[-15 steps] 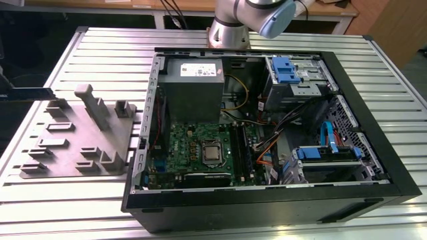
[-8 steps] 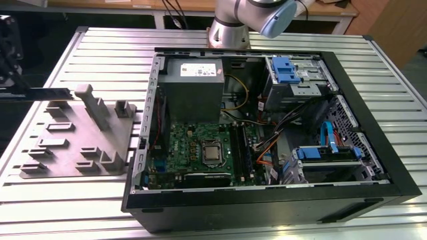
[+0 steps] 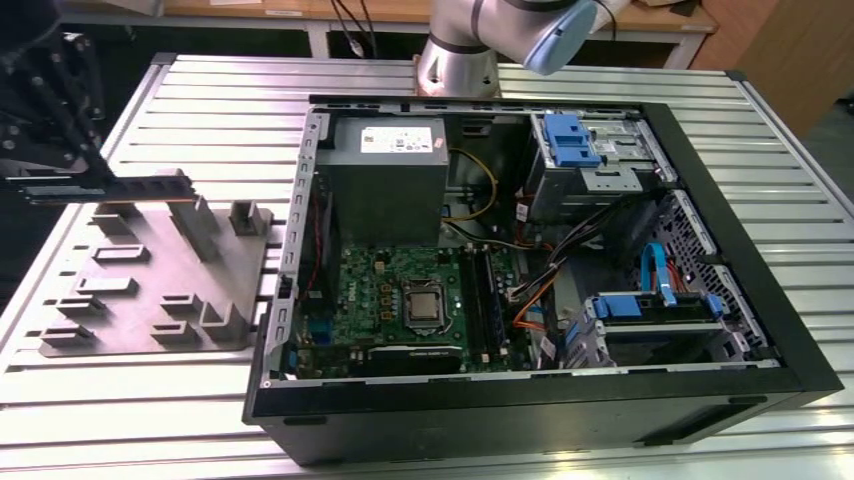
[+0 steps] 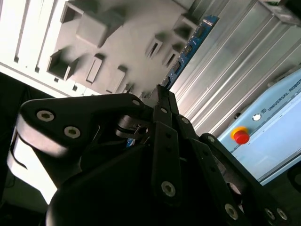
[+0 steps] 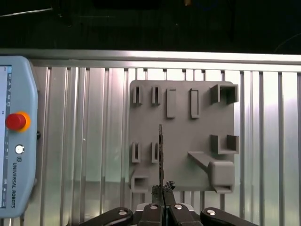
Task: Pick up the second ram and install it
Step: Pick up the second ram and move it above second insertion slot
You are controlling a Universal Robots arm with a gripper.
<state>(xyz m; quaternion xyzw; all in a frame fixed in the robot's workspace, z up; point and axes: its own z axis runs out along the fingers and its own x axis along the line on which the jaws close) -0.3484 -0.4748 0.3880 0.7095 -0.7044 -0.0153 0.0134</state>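
Observation:
My gripper [image 3: 80, 182] is at the exterior view's left, shut on the second ram [image 3: 144, 187], a thin dark board held level well above the grey holder tray [image 3: 147, 290]. In the first wrist view the ram [image 5: 161, 150] shows edge-on, sticking out from the closed fingertips [image 5: 165, 192] over the tray [image 5: 188, 136]. The second wrist view shows its blue-green edge [image 4: 189, 47] running past the black fingers [image 4: 162, 101] beside the tray [image 4: 108, 37]. The green motherboard [image 3: 380, 290] with its long black slots [image 3: 489, 300] lies inside the open case, well away towards the exterior view's right.
The open black computer case [image 3: 534, 400] takes up the table's middle and right, with a power supply [image 3: 387, 170], blue drive brackets [image 3: 567, 140] and loose cables [image 3: 534, 300] inside. A teach pendant with a red button [image 5: 14, 121] lies beside the tray. The table is ribbed metal [image 3: 200, 110].

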